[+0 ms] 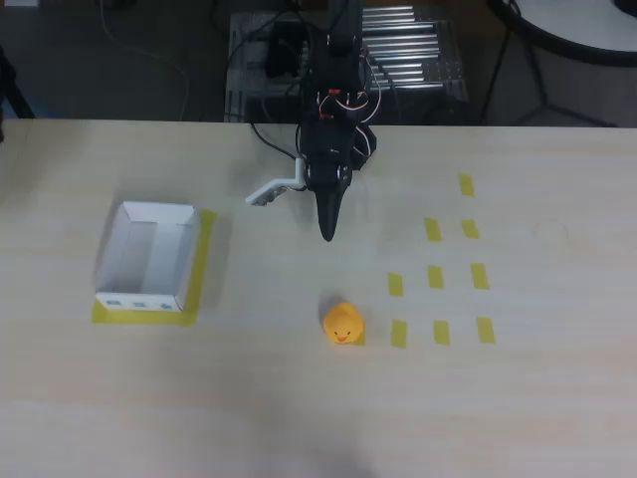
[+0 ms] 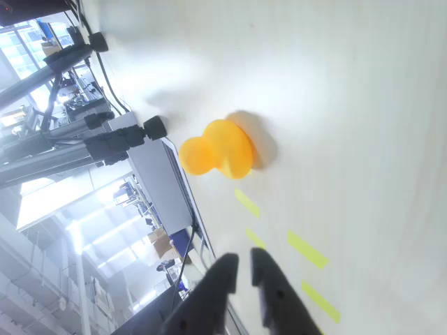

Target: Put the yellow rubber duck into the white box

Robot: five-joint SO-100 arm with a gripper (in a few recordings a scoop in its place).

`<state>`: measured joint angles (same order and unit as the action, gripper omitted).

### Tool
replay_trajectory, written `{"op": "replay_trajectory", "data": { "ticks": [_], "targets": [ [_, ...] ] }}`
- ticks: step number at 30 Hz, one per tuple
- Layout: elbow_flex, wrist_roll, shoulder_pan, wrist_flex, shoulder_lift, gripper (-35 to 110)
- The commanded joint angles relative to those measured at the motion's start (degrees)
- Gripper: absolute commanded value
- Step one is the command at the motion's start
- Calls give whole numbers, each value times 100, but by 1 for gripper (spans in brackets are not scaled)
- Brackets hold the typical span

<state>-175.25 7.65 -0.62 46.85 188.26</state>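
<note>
The yellow rubber duck (image 1: 342,324) stands on the pale wooden table just below centre in the overhead view, its face toward the bottom edge. In the wrist view the duck (image 2: 220,148) lies on its side in the picture, well ahead of the fingers. My black gripper (image 1: 327,231) points down the picture, a good way above the duck and slightly to its left. The gripper (image 2: 242,259) is shut with nothing between its fingers. The white box (image 1: 139,299) sits open and empty at the left, far from both.
A yellow tape sheet (image 1: 204,261) lies under the box. Several small yellow tape squares (image 1: 436,277) form a grid right of the duck. A white part (image 1: 267,192) sticks out left of the arm. Cables and metal racks sit beyond the table's far edge.
</note>
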Motion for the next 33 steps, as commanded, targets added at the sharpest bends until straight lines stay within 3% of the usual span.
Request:
{"op": "replay_trajectory", "data": {
  "ticks": [1, 13, 20, 22, 28, 33],
  "targets": [
    [-334, 88, -70, 26, 281, 0],
    [-202, -88, 9, 18, 132, 0],
    [3023, -1072, -387, 220, -3032, 1],
    [4359, -1696, -483, 932, -4148, 7],
    [6609, -3472, -334, 1898, -6416, 46],
    [7910, -3753, 53, 2619, -8051, 55]
  ]
}}
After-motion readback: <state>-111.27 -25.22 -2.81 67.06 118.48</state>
